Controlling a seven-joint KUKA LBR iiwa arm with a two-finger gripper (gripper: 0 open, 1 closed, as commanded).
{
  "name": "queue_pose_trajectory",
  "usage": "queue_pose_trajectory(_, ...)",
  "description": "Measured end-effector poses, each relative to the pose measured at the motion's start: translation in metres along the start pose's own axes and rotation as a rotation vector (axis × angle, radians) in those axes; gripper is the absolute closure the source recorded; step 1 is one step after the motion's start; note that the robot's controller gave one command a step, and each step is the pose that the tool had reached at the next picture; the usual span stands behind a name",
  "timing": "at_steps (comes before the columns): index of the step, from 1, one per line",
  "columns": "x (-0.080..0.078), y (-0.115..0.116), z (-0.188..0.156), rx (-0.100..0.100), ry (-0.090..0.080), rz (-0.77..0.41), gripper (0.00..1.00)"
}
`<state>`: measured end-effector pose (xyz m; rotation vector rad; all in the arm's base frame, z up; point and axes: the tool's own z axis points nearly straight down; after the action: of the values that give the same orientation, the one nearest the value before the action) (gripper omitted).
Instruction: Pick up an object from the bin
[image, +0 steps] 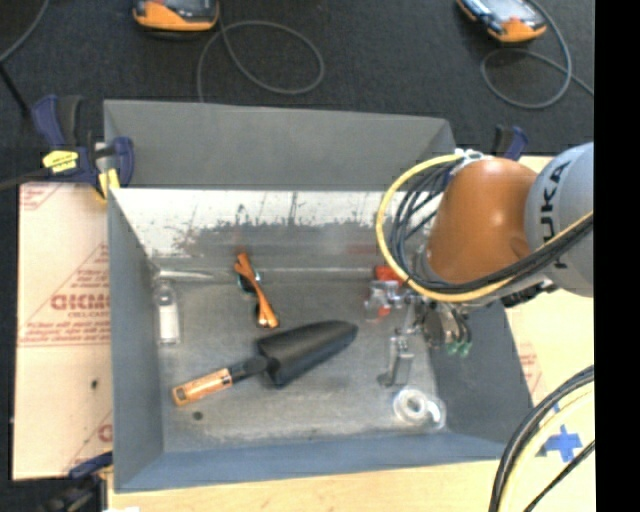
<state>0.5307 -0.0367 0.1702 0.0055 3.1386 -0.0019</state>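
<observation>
In the grey bin (140, 300), the pincer (395, 368) hangs low at right, between a black trowel (305, 348) at centre and a clear ring (418, 407) lower right. Whether it is apart or together cannot be told. Nothing looks lifted, so the pick appears still to come.

We see the bin (135, 330) under even, bright light from above; its far wall gleams pale, the orange cover (480, 225) carries a soft sheen, and the trowel (305, 350) casts faint shadow.
</observation>
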Motion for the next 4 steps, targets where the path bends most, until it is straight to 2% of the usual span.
queue_pose_trajectory(1,-0.049,0.045,0.038,0.001,-0.009,-0.032,0.00)
queue_pose_trajectory(2,-0.032,0.051,0.099,0.000,-0.004,-0.147,1.00)
queue_pose_trajectory(3,-0.032,0.051,0.099,0.000,-0.004,-0.147,1.00)
queue_pose_trajectory(4,-0.027,0.045,-0.018,0.002,-0.006,-0.133,1.00)
